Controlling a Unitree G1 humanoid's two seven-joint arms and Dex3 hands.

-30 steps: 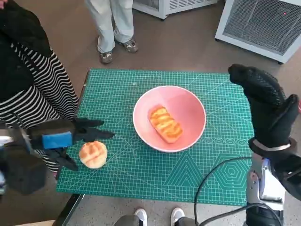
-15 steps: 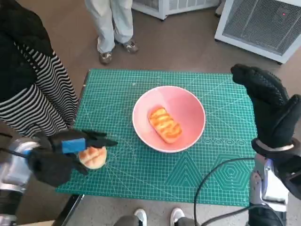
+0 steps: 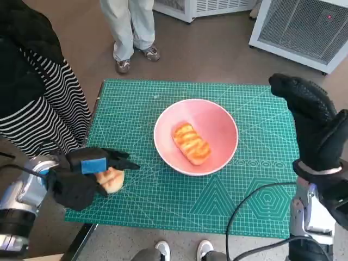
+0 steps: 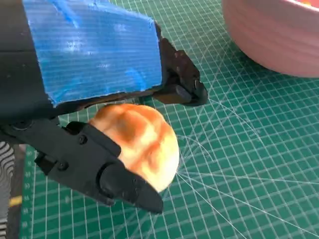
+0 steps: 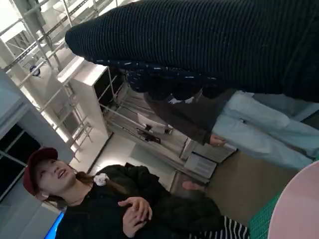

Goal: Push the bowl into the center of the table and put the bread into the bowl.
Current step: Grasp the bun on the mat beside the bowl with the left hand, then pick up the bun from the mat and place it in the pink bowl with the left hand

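My left hand (image 3: 87,176) closes its fingers (image 4: 124,186) around the round bun (image 4: 137,137) near the table's (image 3: 163,204) left front corner. The pink bowl (image 3: 217,128), mid-table, holds a grilled bread slice (image 3: 191,143). My right hand (image 3: 312,122) hangs raised, holding nothing, fingers loosely extended.

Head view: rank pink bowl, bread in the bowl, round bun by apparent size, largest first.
1. pink bowl
2. bread in the bowl
3. round bun: looks smallest, but the left robot hand covers part of it, so its rank against the bread is unsure.
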